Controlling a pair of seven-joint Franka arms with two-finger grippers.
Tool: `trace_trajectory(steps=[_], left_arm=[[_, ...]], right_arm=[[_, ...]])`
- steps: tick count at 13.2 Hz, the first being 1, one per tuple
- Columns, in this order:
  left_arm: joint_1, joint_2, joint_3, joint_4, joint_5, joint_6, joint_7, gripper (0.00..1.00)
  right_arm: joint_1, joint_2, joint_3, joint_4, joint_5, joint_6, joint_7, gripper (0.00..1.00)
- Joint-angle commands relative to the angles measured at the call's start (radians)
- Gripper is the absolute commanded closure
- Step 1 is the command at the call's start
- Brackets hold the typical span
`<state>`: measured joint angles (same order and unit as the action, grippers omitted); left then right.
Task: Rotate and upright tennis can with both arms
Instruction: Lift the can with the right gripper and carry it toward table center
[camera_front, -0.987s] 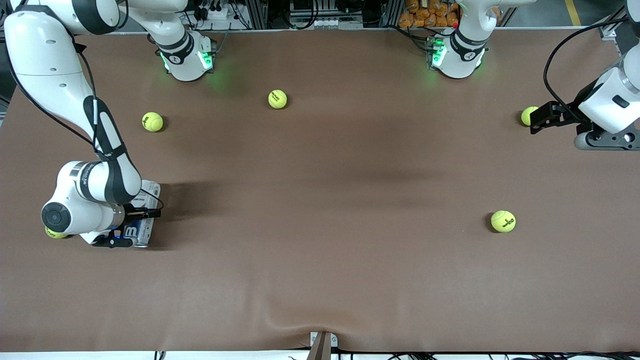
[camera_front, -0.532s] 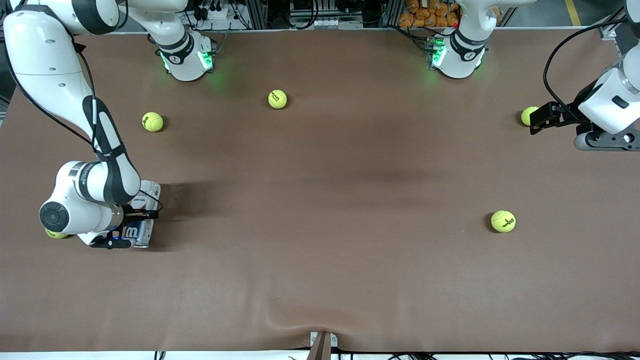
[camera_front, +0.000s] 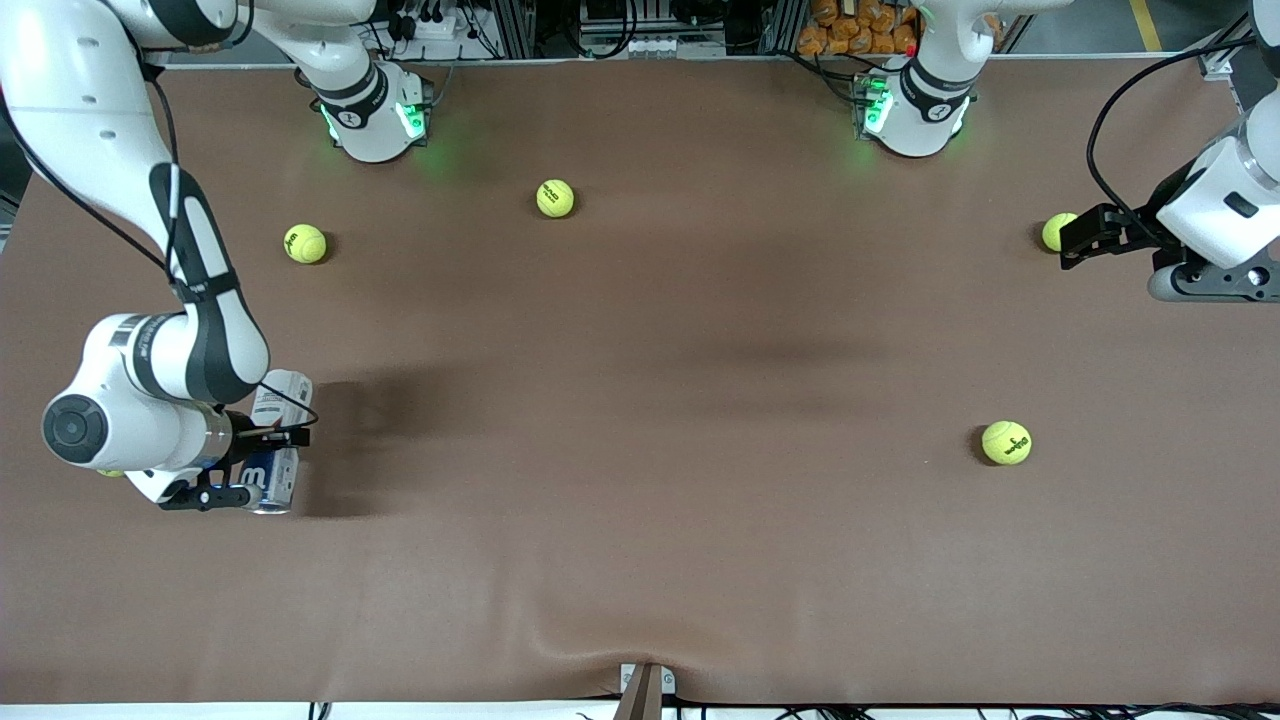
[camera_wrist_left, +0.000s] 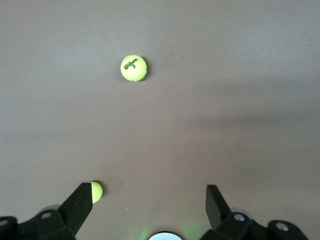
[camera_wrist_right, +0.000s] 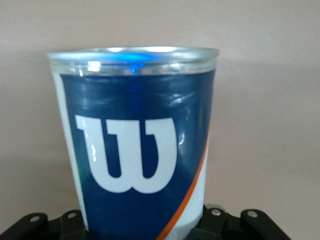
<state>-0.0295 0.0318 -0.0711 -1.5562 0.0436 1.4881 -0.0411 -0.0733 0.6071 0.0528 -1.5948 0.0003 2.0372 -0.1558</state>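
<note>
The tennis can (camera_front: 278, 432), clear with a navy and white label and a silver rim, is held on its side above the right arm's end of the table. My right gripper (camera_front: 250, 466) is shut on it from above. In the right wrist view the tennis can (camera_wrist_right: 137, 150) fills the frame, white "W" logo facing the camera and silver rim nearest to it; my right gripper (camera_wrist_right: 145, 222) is mostly hidden by it. My left gripper (camera_front: 1072, 240) hangs open at the left arm's end, beside a tennis ball (camera_front: 1055, 231). Nothing sits between the jaws of my left gripper (camera_wrist_left: 147, 200).
Loose tennis balls lie on the brown table: one (camera_front: 305, 243) and another (camera_front: 555, 197) nearer the bases, one (camera_front: 1007, 442) toward the left arm's end, and one (camera_front: 108, 472) mostly hidden under the right arm. The left wrist view shows two balls (camera_wrist_left: 134, 68) (camera_wrist_left: 96, 191).
The right gripper has closed on the tennis can. The right arm and the can have shifted slightly toward the front camera and the table's end. The left arm has not moved.
</note>
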Motion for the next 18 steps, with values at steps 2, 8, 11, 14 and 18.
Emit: trace_trajectory(steps=[2,8,11,14,18], left_arm=[[0.003,-0.004,-0.004,-0.002,0.019,0.003,-0.013,0.00],[0.005,-0.004,0.001,-0.007,0.018,0.003,-0.013,0.00],[0.025,-0.009,0.004,-0.010,0.018,-0.003,-0.008,0.00],[0.040,-0.009,0.002,-0.024,0.015,-0.003,0.003,0.00],[0.042,-0.009,0.002,-0.030,0.015,-0.003,0.004,0.00]], right_arm=[[0.062,-0.007,0.082,0.051,0.010,-0.011,-0.233,0.40],[0.370,0.032,0.084,0.061,-0.013,0.222,-0.297,0.33],[0.510,0.074,0.075,0.088,-0.081,0.328,-0.292,0.33],[0.582,0.112,0.073,0.088,-0.329,0.469,-0.294,0.33],[0.639,0.158,0.073,0.090,-0.470,0.497,-0.289,0.29]])
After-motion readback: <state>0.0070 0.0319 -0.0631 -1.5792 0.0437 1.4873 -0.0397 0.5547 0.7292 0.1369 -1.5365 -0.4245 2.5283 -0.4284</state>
